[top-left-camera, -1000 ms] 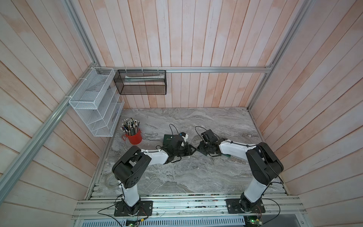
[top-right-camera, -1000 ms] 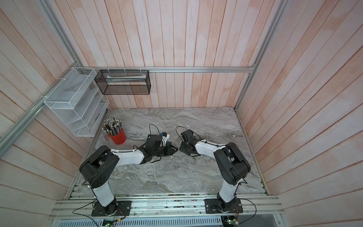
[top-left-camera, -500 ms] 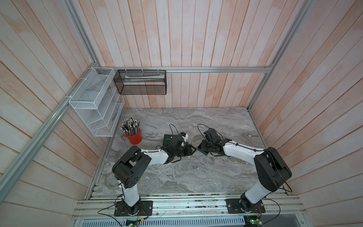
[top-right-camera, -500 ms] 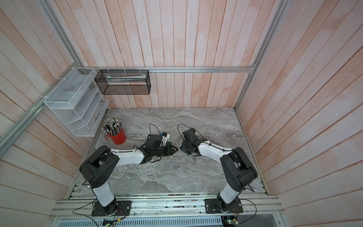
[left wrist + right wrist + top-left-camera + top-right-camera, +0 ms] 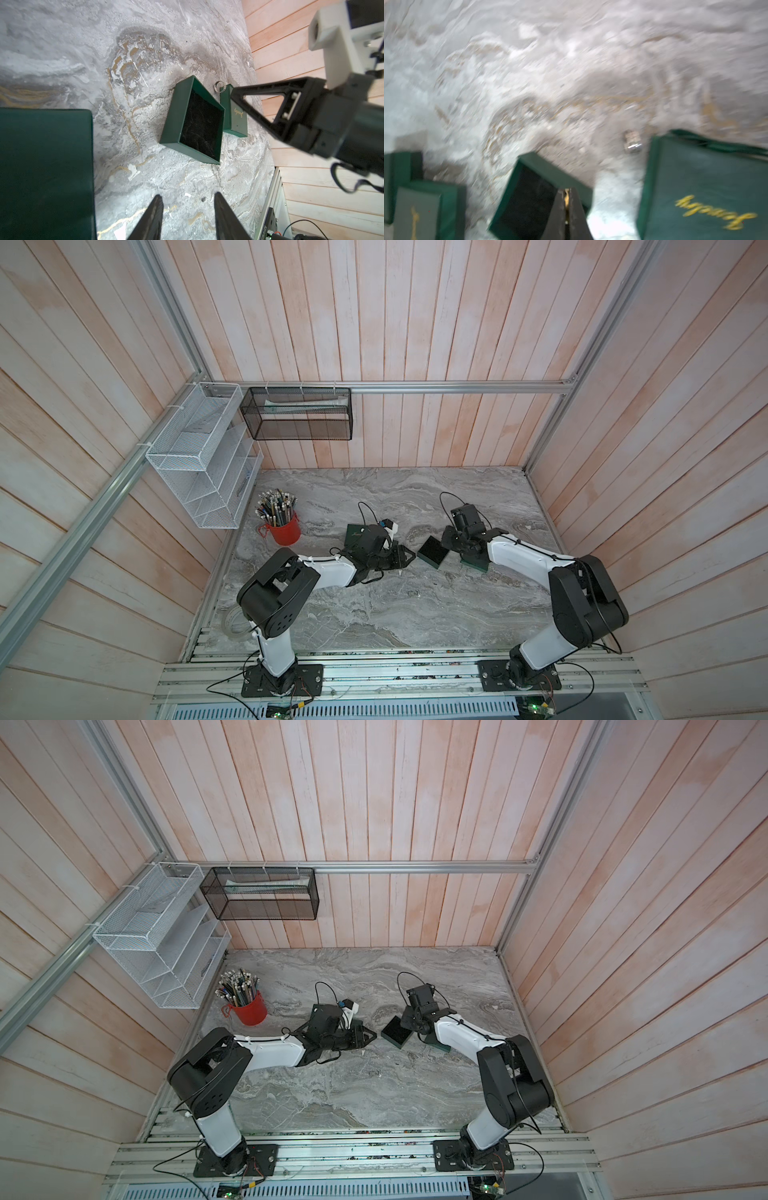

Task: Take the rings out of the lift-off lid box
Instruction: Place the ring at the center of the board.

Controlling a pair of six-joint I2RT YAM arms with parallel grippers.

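While my right hand (image 5: 566,190) is pinched shut on a gold sliver (image 5: 566,199), likely a ring, by the open box (image 5: 529,199), and my left hand (image 5: 187,216) gapes empty, a silver ring (image 5: 219,86) lies on the worktop (image 5: 145,52) just beside the lid (image 5: 235,116); so thin a grip could slip, dropping it.

Observed change: the right arm (image 5: 519,556) has swung its elbow outward and down toward the front rail (image 5: 399,672). The right gripper (image 5: 566,192) has drawn back from the middle of the table (image 5: 374,605). The open green box (image 5: 433,552), masked by it a second ago, now shows clear in both top views.
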